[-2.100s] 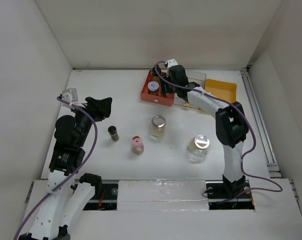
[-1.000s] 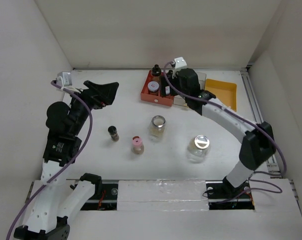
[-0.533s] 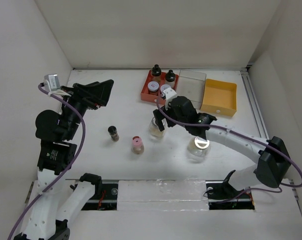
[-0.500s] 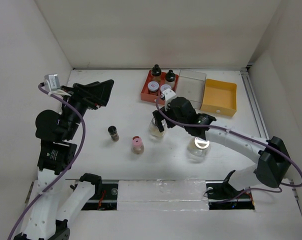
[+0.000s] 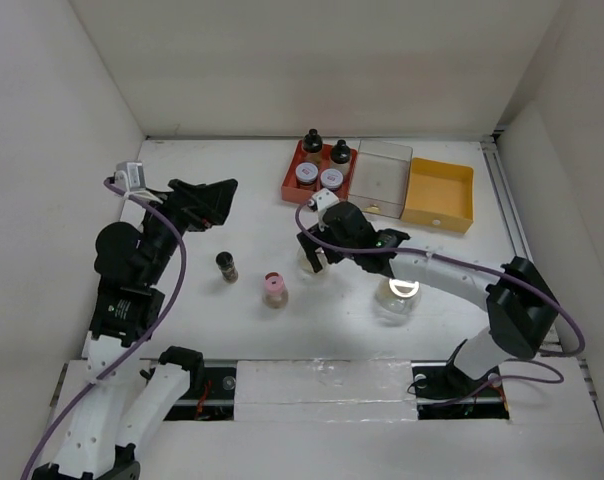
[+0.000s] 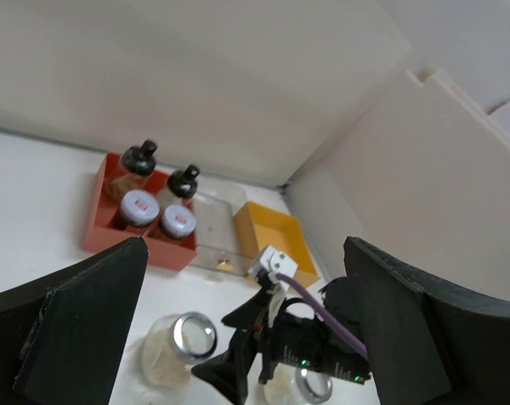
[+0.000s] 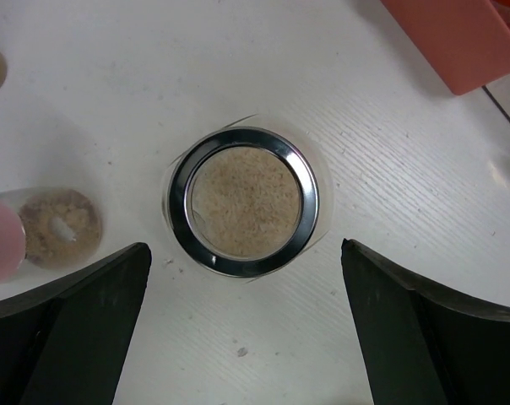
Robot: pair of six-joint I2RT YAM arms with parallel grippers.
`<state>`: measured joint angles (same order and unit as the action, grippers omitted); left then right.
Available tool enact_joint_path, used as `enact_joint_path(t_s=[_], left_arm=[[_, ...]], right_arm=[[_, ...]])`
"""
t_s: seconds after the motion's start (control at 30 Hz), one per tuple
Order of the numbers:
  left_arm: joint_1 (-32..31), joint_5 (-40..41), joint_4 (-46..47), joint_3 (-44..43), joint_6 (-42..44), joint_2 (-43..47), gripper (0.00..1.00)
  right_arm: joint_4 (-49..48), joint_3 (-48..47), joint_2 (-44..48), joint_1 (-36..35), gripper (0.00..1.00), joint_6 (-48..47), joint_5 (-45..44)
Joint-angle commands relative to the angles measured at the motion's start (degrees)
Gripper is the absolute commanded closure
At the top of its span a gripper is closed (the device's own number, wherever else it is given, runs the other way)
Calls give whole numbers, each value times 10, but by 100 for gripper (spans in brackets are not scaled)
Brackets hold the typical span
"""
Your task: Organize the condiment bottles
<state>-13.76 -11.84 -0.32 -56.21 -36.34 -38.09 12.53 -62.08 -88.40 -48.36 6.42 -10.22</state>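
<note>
From above, the right pincer (image 5: 316, 256) covers most of one glass jar (image 5: 305, 265). In the right wrist view, the pink-capped bottle (image 7: 2, 245) and the red tray (image 7: 458, 38) run off the edges.

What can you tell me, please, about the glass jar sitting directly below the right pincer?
The glass jar is round and clear, standing upright on the white table. Its top shows a shiny metal ring around pale tan, grainy contents; whether a clear lid covers them I cannot tell. The right pincer is open above it, one finger to each side, neither touching it. The red tray lies apart from it.
</note>
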Motion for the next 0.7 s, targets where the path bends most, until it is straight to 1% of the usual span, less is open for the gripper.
enact_joint_path(t_s=[0.0, 0.2, 0.37, 0.43, 0.47, 0.5, 0.67], left_arm=[[1, 6, -13, 25, 37, 2, 1], [1, 13, -24, 52, 61, -3, 1], [1, 5, -8, 58, 66, -9, 1], [1, 0, -8, 65, 66, -15, 1], [1, 0, -8, 65, 66, -15, 1], [1, -6, -8, 65, 66, -15, 1], [1, -20, -3, 70, 66, -20, 1]], right_arm=[[-38, -22, -4, -2, 0, 0, 12], [-49, -34, -56, -2, 0, 0, 35], [-81, -34, -70, 18, 0, -5, 29], [-96, -40, -78, 18, 0, -5, 13], [-96, -40, -83, 18, 0, -5, 13], [-102, -40, -83, 18, 3, -5, 6], [-102, -45, -89, 18, 3, -5, -8]])
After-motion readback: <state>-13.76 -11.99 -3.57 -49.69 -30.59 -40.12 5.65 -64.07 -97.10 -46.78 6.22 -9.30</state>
